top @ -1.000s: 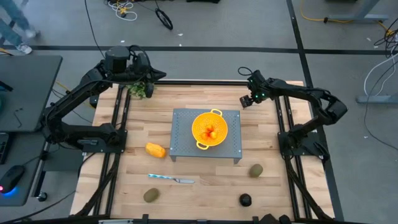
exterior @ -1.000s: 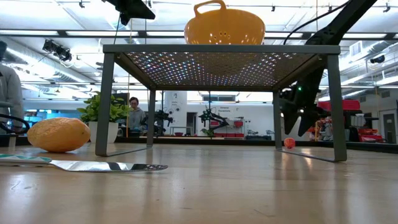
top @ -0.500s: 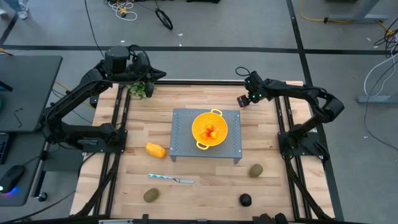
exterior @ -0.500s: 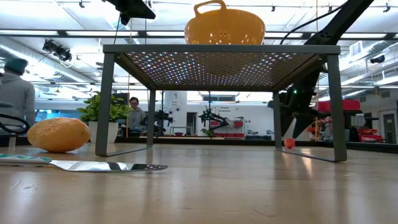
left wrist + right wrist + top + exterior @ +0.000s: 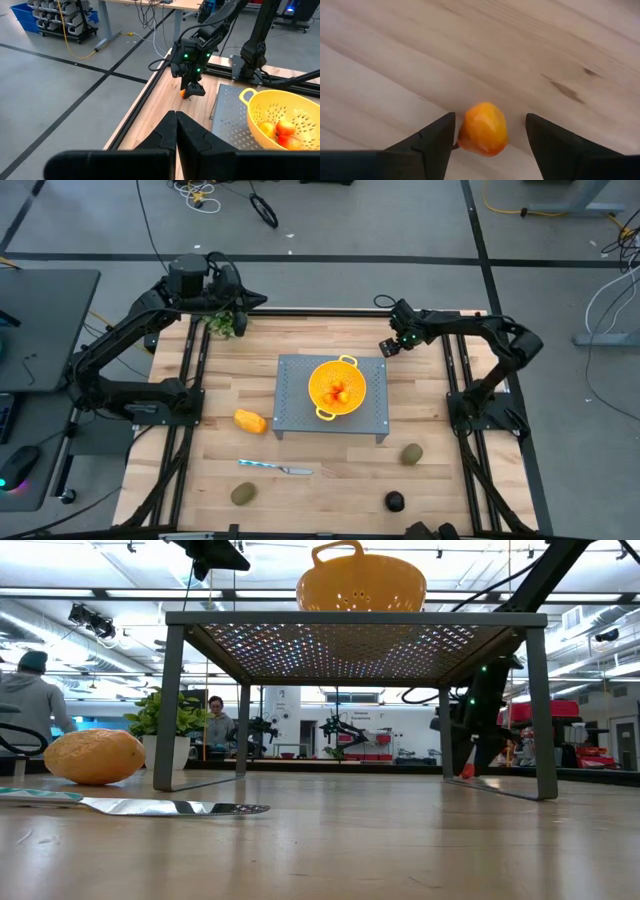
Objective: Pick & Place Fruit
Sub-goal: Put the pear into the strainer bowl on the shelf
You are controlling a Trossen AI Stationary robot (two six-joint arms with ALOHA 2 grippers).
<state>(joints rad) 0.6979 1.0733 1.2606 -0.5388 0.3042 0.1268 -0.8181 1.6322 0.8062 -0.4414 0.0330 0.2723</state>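
Observation:
My right gripper (image 5: 388, 347) is open and low over the table near its far edge, just beyond the rack's far right corner. A tiny orange-red ball (image 5: 482, 128) lies on the wood between its fingers; it also shows under that gripper in the left wrist view (image 5: 183, 93). More small balls (image 5: 341, 392) sit in the yellow colander (image 5: 325, 375) on the grey rack (image 5: 290, 400). The yellow-orange oblong (image 5: 250, 421), two brownish-green ovals (image 5: 243, 494) (image 5: 411, 454) and the blackish round fruit (image 5: 395, 501) lie on the table. My left gripper (image 5: 176, 130) is shut and held high at the far left corner. My right gripper comes at the tiny ball from above, pointing down, one finger on each side. One finger (image 5: 437, 137) stands right against the ball's side (image 5: 465, 132); whether it touches I cannot tell. The other finger (image 5: 547, 137) is clearly apart. The ball rests on the table.
A thin knife (image 5: 275, 468) lies near the table's near edge. A leafy green bunch (image 5: 222, 325) stands at the far left corner under my left arm. Bare wood lies to the left and right of the rack. People show in the room beyond.
My right gripper has moved a little toward the table's left and come down over the tiny ball, which now sits between its fingers and is mostly hidden in the low view. The ball itself has stayed where it was.

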